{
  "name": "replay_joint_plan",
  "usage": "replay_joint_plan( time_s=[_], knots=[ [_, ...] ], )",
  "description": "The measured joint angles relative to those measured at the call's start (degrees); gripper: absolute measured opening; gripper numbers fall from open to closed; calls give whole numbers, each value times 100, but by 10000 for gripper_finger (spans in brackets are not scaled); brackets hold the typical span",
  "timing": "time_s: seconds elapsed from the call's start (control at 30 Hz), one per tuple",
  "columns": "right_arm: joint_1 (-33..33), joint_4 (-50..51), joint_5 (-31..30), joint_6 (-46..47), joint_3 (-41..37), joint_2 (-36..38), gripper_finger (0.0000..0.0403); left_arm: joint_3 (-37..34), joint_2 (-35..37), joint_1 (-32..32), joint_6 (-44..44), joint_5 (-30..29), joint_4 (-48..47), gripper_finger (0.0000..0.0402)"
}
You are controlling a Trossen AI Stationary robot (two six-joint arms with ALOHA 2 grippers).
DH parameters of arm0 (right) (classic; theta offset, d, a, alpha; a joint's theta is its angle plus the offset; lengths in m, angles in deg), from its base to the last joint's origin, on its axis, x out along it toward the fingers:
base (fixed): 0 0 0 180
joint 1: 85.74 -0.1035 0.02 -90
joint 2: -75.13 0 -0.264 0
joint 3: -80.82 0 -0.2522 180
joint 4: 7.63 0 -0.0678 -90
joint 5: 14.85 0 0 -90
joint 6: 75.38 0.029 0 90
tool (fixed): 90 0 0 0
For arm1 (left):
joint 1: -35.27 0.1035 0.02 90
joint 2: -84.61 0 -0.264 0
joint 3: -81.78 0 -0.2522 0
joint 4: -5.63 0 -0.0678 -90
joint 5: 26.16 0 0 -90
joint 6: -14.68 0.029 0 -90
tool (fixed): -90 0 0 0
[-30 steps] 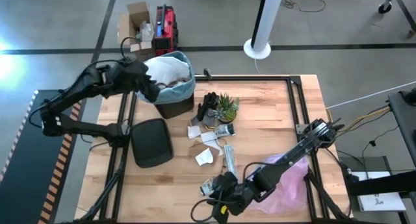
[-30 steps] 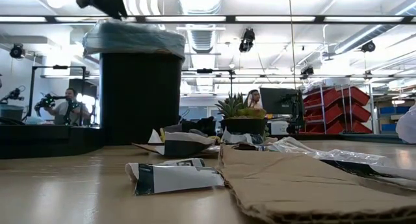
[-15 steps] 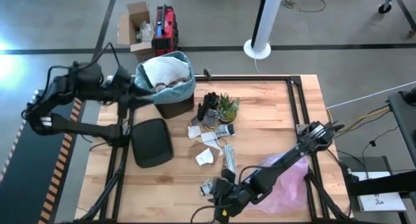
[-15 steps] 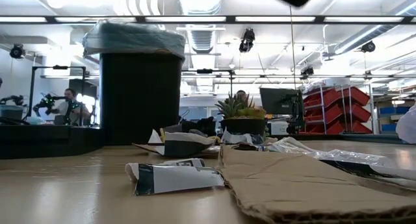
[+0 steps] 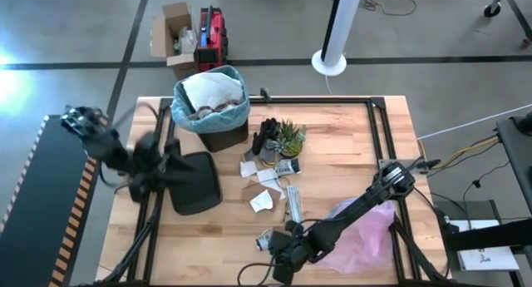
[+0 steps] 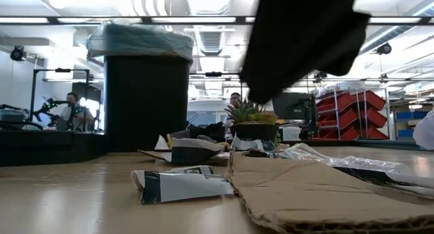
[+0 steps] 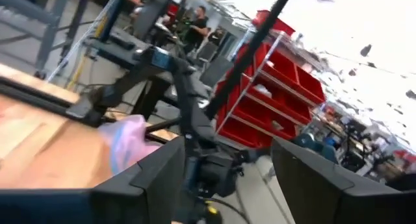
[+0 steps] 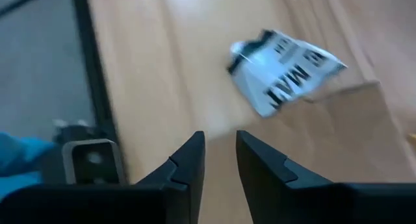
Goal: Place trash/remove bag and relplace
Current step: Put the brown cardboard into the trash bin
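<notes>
Bin (image 5: 218, 112) with one teal bag (image 5: 239, 112) upper left; left gripper (image 5: 170, 158) released, right gripper (image 8: 220, 164) empty, fingers narrowly parted.

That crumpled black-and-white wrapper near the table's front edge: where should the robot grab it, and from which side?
Probably from straight above, pinching the raised crumpled ridge of the wrapper. It lies low on the table, so a sideways approach would likely scrape wood. The right gripper, nearly shut and empty, is nearest.

I see my right gripper (image 5: 281, 252) low at the table's (image 5: 349, 154) near edge, a printed scrap (image 8: 286, 71) just ahead of its jaws. The bin (image 5: 213, 111) stands far behind; the left gripper (image 5: 143, 166), probably over the lid (image 5: 193, 182).
</notes>
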Motion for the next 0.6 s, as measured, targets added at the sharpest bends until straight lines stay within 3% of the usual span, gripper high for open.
replay_joint_plan(
  time_s=[0.17, 0.33, 0.6],
  knots=[
    [-7, 257, 11, -228, 0, 0, 55, -97, -657, -1129, 39, -1229, 274, 208],
    [2, 668, -6, -202, 2, -23, 52, 9, -1329, -1754, -358, -1714, 439, 199],
    [11, 790, -108, -601, 3, -46, 133, 1, -2724, -1916, -1088, -1839, 285, 184]
  ],
)
